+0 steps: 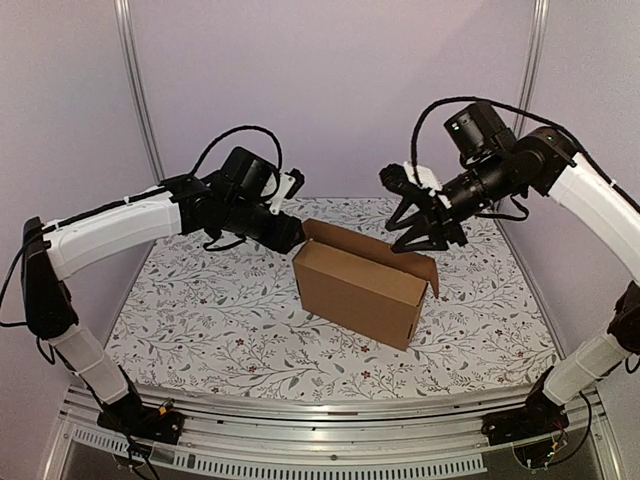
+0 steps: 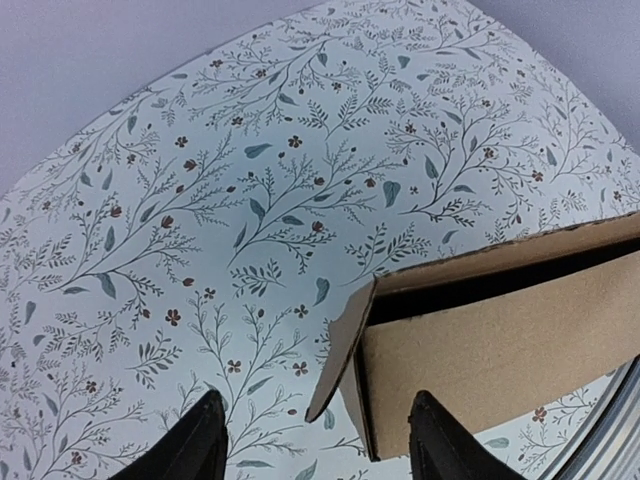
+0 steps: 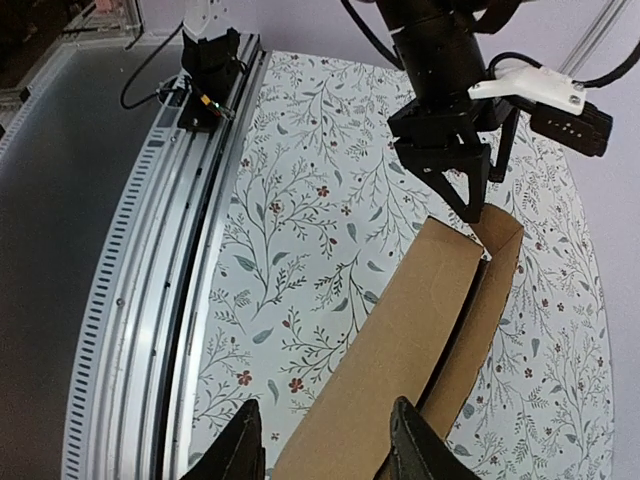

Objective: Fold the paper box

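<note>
Leftmost, the black left gripper [image 1: 297, 233], fingers apart, sits at the far-left corner of the plain brown corrugated cardboard paper box [image 1: 358, 290], which stands mid-table on the floral cloth [image 1: 200, 310]; the right gripper [image 1: 425, 238], fingers likewise apart, hangs over its raised long back flap.

Soft, even, fairly bright light, no glare; the paper box [image 1: 360, 290] throws only a faint shadow on the floral tablecloth [image 1: 200, 310]; overhead view mildly grainy; wrist views bow at edges; fingertips [image 2: 200, 445] of the left gripper [image 2: 315, 435] dark, slightly blurred.
</note>
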